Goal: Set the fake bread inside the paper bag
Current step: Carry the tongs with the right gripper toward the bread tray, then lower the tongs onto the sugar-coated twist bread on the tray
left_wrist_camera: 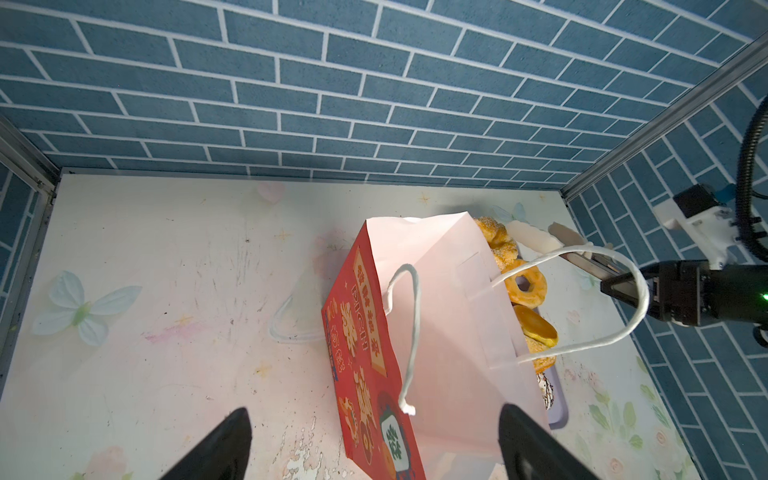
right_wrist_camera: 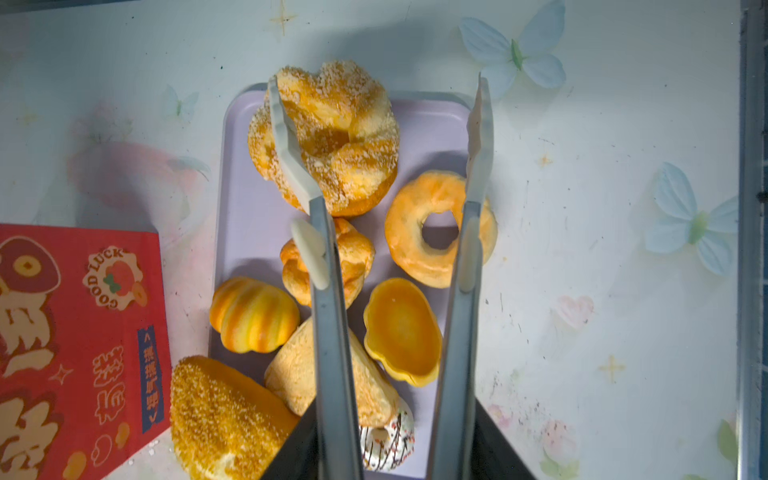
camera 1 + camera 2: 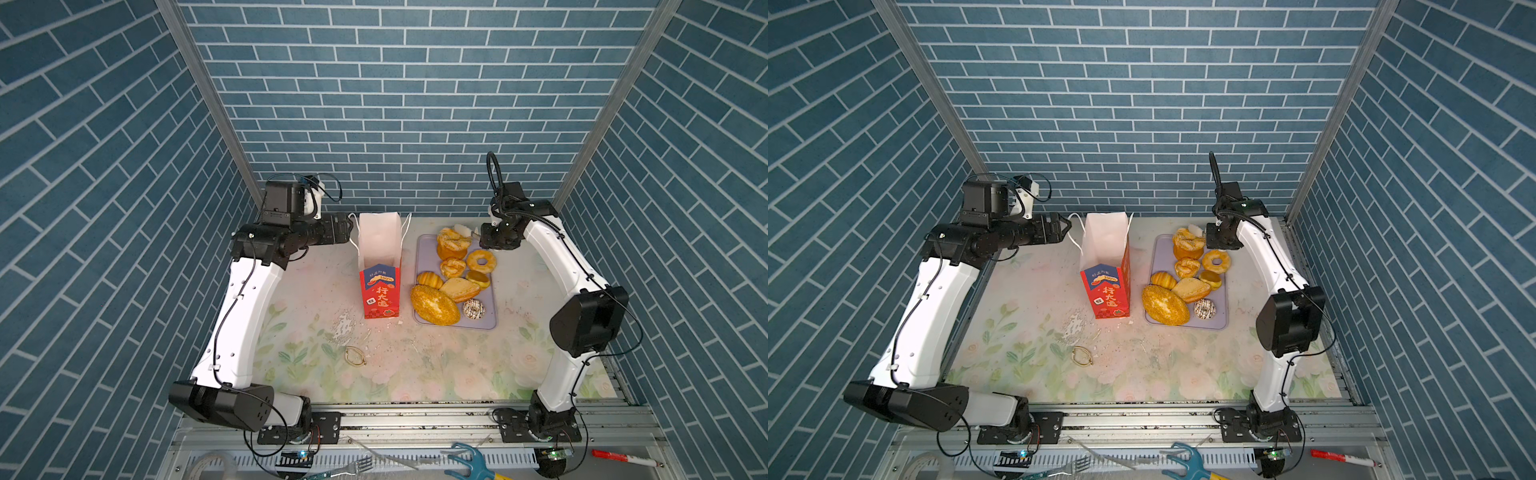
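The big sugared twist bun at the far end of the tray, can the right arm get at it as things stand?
Probably yes. The right hand holds open tongs right over the sugared twist bun, one tip across it, one beside it. Nothing lies on top of the bun.

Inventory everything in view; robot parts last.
table: one, pale floral, under everything
tray: one, lilac, right of centre
paper bag: one, red, white inside, upright, left of tray
fake bread: eight, golden-brown, on tray
tongs: one, grey, over tray
metal loop: one, gold, table front
fork: one, silver, front rail
blue tool: one, front rail
marker: one, red, front rail
left gripper: one, black, open, beside bag
right gripper: one, black, shut on tongs
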Robot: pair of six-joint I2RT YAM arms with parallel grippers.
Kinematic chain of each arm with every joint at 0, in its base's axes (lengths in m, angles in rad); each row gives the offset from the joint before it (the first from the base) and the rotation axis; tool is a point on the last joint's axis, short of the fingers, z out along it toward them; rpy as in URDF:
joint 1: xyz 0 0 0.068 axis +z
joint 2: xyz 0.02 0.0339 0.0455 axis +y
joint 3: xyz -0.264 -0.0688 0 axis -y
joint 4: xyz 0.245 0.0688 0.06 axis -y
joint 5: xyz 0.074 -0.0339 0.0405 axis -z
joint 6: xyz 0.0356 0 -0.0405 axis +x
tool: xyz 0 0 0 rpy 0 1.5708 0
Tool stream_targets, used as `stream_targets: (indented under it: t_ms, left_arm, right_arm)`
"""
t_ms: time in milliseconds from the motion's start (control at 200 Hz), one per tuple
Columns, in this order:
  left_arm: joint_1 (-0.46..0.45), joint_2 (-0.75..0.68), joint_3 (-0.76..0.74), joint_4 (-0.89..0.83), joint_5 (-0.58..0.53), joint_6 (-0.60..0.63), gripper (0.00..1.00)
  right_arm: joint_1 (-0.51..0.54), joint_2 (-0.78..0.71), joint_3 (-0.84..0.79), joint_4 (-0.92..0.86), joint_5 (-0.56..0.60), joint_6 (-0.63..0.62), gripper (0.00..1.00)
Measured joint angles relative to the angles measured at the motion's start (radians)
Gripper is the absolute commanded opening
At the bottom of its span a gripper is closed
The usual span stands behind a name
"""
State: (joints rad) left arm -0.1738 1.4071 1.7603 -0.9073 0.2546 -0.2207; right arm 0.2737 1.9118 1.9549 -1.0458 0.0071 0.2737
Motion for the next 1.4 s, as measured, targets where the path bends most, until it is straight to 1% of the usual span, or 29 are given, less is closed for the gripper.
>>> stream_targets:
  t_ms: [215, 395, 475, 705, 920, 1180, 1401]
  left_arm:
    - [-0.002, 0.002, 0.007, 0.000, -0.008, -0.004, 0.94]
    - [-0.008, 0.015, 0.035, -0.001, -0.008, -0.004, 0.94]
    - [-0.010, 0.016, 0.037, -0.001, -0.009, -0.004, 0.94]
    - [-0.011, 0.021, 0.038, -0.001, -0.024, -0.004, 0.94]
    - [-0.013, 0.031, 0.050, -0.009, -0.031, -0.005, 0.94]
    - [-0.015, 0.031, 0.066, -0.016, -0.038, -0.004, 0.94]
    - [-0.022, 0.037, 0.078, -0.018, -0.046, -0.004, 0.94]
  right_arm:
    - [-0.017, 0.114, 0.086, 0.013, -0.031, 0.010, 0.44]
    - [-0.023, 0.148, 0.098, 0.013, -0.069, 0.011, 0.44]
    - [-0.024, 0.147, 0.092, 0.017, -0.087, 0.012, 0.44]
    - [-0.025, 0.132, -0.006, 0.043, -0.132, 0.018, 0.42]
    - [-0.025, 0.132, -0.016, 0.052, -0.169, 0.019, 0.40]
    - [-0.025, 0.077, -0.083, 0.058, -0.190, 0.036, 0.41]
    - [-0.033, 0.057, -0.092, 0.061, -0.192, 0.037, 0.40]
